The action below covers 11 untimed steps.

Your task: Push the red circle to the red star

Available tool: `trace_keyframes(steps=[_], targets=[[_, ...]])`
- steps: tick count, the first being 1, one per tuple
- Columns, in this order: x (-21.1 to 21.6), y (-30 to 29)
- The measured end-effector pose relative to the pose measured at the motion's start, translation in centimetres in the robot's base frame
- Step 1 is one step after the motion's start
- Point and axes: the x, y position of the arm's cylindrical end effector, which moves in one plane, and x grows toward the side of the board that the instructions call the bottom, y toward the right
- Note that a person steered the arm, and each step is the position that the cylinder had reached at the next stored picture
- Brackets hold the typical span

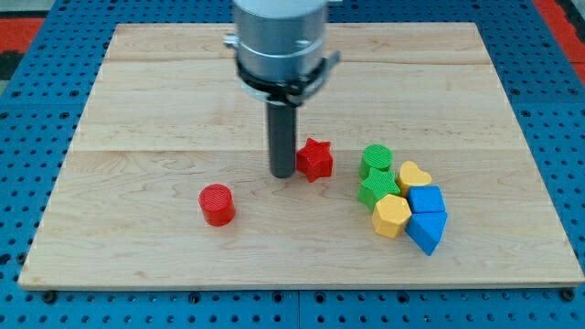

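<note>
Red circle [217, 204] sits on the wooden counter [137, 110] toward the view's lower left of centre, standing alone with bare wood all round it. Its goal, the red star [314, 159], lies up and to the view's right of it, near but clearly apart. My tip [282, 174] rests on the counter just beside the star's left edge, perhaps touching it, though I cannot tell for sure. That puts the tool between the two red blocks but much closer to the star, so the circle lies down and to the view's left of my tip, untouched. There are no jaws to speak of: the tool is a plain rod holding nothing. To drive the circle toward the star I judge the tip must first travel round to the circle's far lower-left side; from its present place any push would send the circle away. Farther right, a tight cluster holds a green cylinder [376, 158], green star [377, 187], yellow heart [414, 175], yellow hexagon [391, 216] and two blue blocks [426, 217], well clear of the path.
</note>
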Motion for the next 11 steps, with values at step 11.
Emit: trace_keyframes(steps=[11], targets=[[7.4, -1.9]])
